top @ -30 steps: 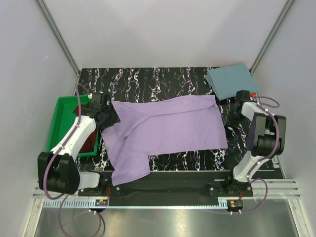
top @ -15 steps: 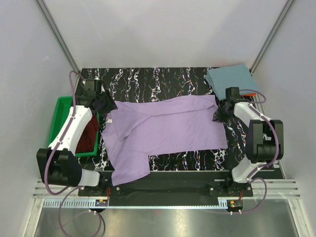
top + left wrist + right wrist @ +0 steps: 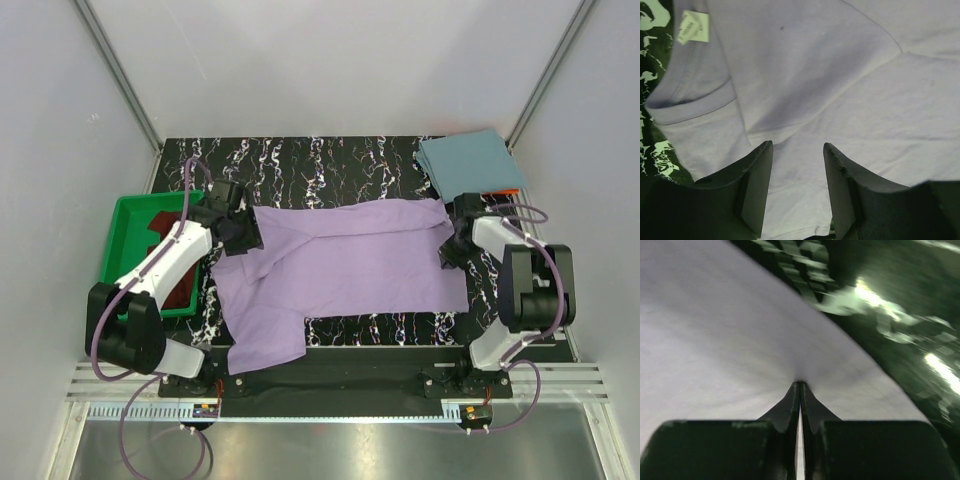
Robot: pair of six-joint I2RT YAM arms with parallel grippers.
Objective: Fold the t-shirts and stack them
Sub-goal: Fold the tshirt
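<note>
On the bench [image 3: 330,160], the lavender t-shirt [image 3: 350,260] lies spread between my two arms, with the folded teal-blue t-shirt [image 3: 465,165] at the far right corner and the maroon t-shirt [image 3: 185,290] in the green tray [image 3: 125,230]. My left end effector [image 3: 797,147] stands released over the cloth beside the collar. My right end effector [image 3: 800,385] is clenched, grasping the lavender t-shirt at its right edge.

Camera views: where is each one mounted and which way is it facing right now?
Top external: above and behind the bases, looking down at the table; left arm and right arm show whole.
Left wrist: on the left arm, looking past the open left hand at the lavender t-shirt collar.
Right wrist: on the right arm, looking past the right hand, shut on that shirt's edge.
Shared: all three show the lavender t-shirt.
</note>
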